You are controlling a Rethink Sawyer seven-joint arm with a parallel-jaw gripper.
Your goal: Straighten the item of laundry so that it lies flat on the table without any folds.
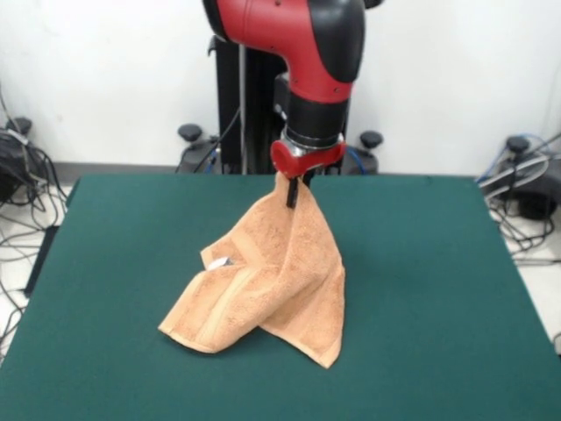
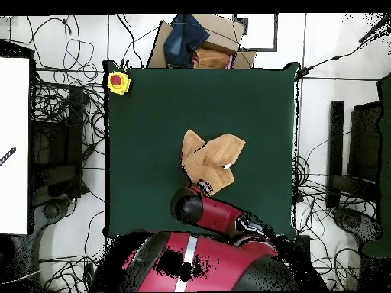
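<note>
The peach-orange towel hangs like a tent from my gripper, which is shut on its top corner and holds it above the dark green table. The towel's lower edges rest crumpled on the table, with a small white tag showing on its left side. In the overhead view the towel lies folded near the table's middle, and my gripper sits at its near edge under the red arm.
A yellow box with a red button sits at one table corner. A cardboard box with blue cloth stands beyond the far edge. Cables and stands lie on the floor around the table.
</note>
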